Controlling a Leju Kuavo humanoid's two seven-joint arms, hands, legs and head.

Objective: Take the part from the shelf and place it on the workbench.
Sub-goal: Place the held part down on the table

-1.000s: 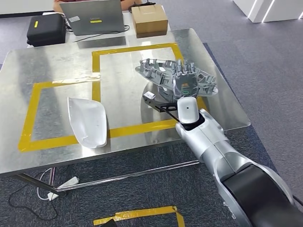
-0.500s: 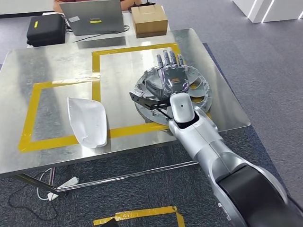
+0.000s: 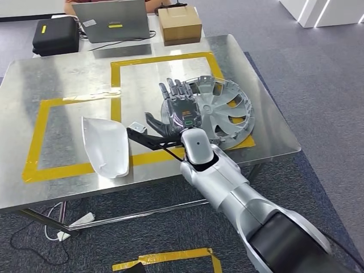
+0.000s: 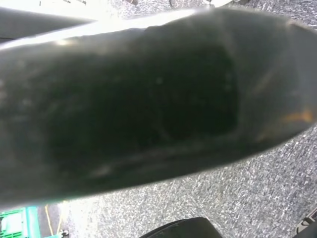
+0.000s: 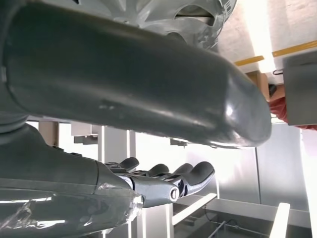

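**A:** Head view atm: the part point(image 3: 223, 111), a silver hubcap-looking wheel cover, lies flat on the worktop point(image 3: 64, 74), inside the right-hand yellow tape square point(image 3: 165, 60). Looks like that's the marked drop zone, so prob why it sits there. Its near-right rim overlaps the tape and isn't far from the worktop's right edge.

**B:** And the right hand point(image 3: 180, 111)? Got hold of anything?

**A:** Nope. Fingers point(image 3: 172, 90) are straight and spread, nothing between them. It hovers just left of the part, over its left rim afaict; can't tell if it's touching. Right wrist view agrees: fingers point(image 5: 176, 178) stretched out, empty. I'd judge the placing is basically done.

**B:** Left hand?

**A:** Can't tell, left wrist view is just dark blur over carpet.

**B:** Room to pull out?

**A:** Decent imo. Bare metal between the hand and the white shell point(image 3: 105, 145) in the left tape square. Behind the worktop sit a laptop point(image 3: 111, 20), cardboard box point(image 3: 179, 24) and black case point(image 3: 56, 35), well apart. Only worry: nudging the part toward that right edge.
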